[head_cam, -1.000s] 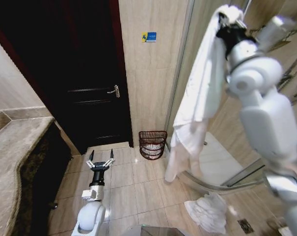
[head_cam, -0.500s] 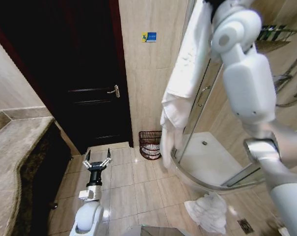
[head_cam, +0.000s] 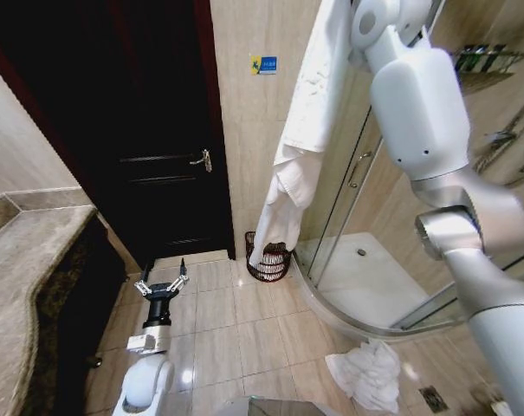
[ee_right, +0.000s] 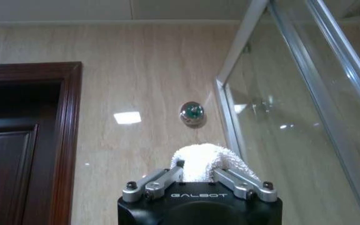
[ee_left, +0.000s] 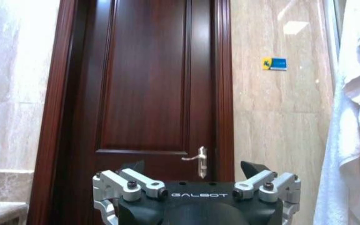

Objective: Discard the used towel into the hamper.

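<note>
L gripper low over floor tiles, spread wide, drifted left vs 1 s ago | hamper by wall, towel tail now above it | R gripper clamped on towel, swung left.

bright indoor light; glare on tiles; wide-angle bending at edges.

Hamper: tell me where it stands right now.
In the head view the hamper stands on the tiled floor against the beige wall, between the dark door and the shower enclosure, directly beneath the hanging towel's lower end.
</note>
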### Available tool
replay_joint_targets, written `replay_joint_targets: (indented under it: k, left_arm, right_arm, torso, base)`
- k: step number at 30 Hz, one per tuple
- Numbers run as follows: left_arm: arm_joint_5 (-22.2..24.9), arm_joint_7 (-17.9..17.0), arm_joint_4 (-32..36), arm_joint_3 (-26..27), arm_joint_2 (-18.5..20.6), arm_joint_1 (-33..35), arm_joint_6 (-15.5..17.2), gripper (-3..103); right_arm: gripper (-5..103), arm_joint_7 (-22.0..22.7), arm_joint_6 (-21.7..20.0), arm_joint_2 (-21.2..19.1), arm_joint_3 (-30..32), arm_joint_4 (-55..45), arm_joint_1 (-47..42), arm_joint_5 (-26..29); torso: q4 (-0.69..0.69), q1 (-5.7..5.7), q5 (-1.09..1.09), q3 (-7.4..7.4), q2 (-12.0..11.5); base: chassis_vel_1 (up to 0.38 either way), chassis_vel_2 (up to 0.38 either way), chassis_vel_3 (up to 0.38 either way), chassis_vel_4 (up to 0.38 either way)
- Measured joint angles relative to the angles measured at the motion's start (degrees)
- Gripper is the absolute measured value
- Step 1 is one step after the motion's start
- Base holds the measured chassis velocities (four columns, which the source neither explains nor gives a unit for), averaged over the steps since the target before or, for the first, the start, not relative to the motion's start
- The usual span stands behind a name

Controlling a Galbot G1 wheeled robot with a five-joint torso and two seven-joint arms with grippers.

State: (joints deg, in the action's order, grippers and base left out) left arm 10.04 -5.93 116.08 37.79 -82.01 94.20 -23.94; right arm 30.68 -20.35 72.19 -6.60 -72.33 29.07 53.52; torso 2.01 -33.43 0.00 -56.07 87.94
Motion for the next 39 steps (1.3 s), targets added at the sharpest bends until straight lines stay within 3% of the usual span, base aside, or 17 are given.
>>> replay_joint_targets:
  k: [27, 39]
  left_arm:
    - [0.42, 1.25, -0.42, 1.15, -0.36, 0.42, -1.14, 100]
    - [0.48, 1.33, -1.19, 0.66, -0.71, -0.51, -1.36, 100]
  right_arm:
    - [3, 2.31, -0.76, 0.03, -1.34, -4.37, -2.70, 3.50]
    - [3, 0.12, -0.58, 5.47, -1.45, 3.33, 1.34, 2.14]
  torso:
    - [0.00, -0.02, 0.01, -0.01, -0.02]
    - [0.03, 0.00, -0.03, 0.00, 0.00]
  base:
    - [-0.049, 0.047, 0.049, -0.047]
    - [-0.043, 0.051, 0.050, -0.047]
